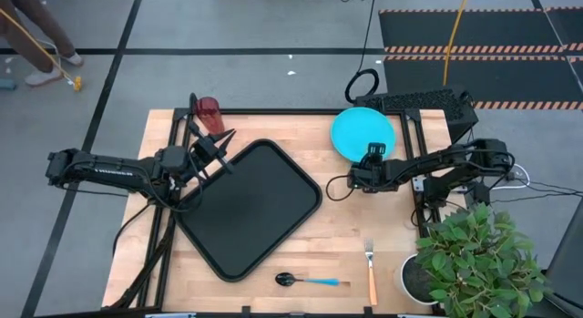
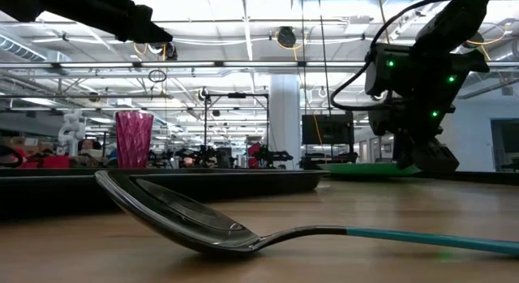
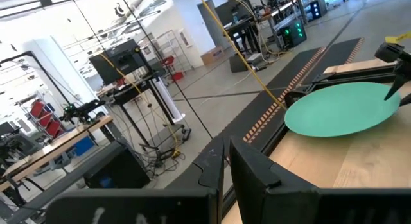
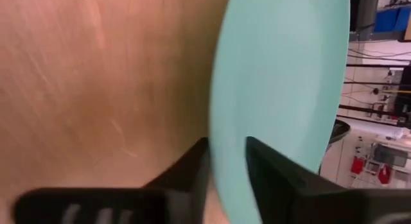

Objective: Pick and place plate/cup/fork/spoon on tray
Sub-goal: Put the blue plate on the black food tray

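Observation:
The cyan plate (image 1: pixel 360 128) lies at the table's far right, and it also shows in the left wrist view (image 3: pixel 340 108). My right gripper (image 1: pixel 374 154) is at the plate's near edge and still closing on its rim (image 4: pixel 215 153). My left gripper (image 1: pixel 217 150) is shut and empty, raised over the black tray's (image 1: pixel 250 209) far left corner. The red cup (image 1: pixel 209 113) stands upright on the table beyond that corner. The blue-handled spoon (image 1: pixel 310 281) and the orange-handled fork (image 1: pixel 371 272) lie flat near the front edge. My right gripper has the plate's near rim (image 4: pixel 217 161) between its two fingers. One finger (image 4: pixel 189 169) is outside the rim over the wood and the other (image 4: pixel 276 182) is over the plate's face. The fingers come from the near side, slanting down. Whether the plate is lifted I cannot tell.
A potted plant (image 1: pixel 474 254) stands at the table's front right corner. Bare wood lies between the tray and the plate (image 1: pixel 337 218). Cables and a black frame (image 1: pixel 419 104) sit behind the plate.

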